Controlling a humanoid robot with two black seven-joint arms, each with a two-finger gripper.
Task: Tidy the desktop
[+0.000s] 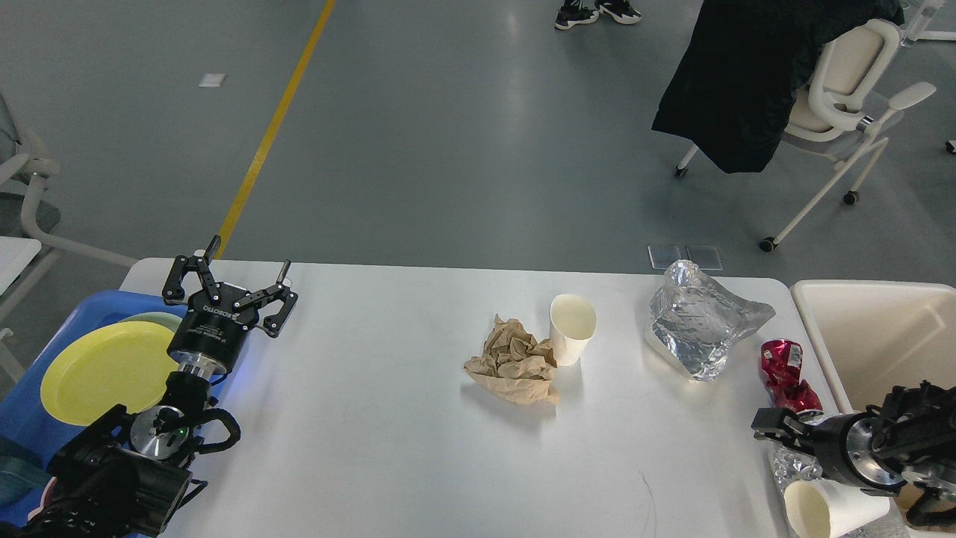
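The desktop carries loose litter on its right half; the left half, in front of the left gripper, is bare.

Left gripper: fingers spread wide, holding nothing. It hangs over the desktop's left edge, just beside the blue plastic tray, which holds a yellow plate. The nearest litter, a crumpled brown paper bag, lies well apart to this gripper's right, with an upright white paper cup touching or just beside the bag's far-right side.

Right gripper: seen dark and nearly end-on at the desktop's right edge; whether the fingers are spread or pressed together cannot be told. The crushed red can lies immediately ahead of its tip, apparently touching or just short of it. The can's long axis runs roughly away from the robot, across the gripper's mostly downward reach. A crumpled silver foil bag lies farther ahead and slightly left. A second white paper cup, on its side, lies below the wrist, near the front edge, with some foil scrap beside it.

The cream rectangular bin stands just right of the right gripper, off the desktop's right end.

Judgement: the right arm is clearly nearer the can and the bin. The coming move turns on the can lying directly forward of the right gripper, with the bin a short swing to its right.
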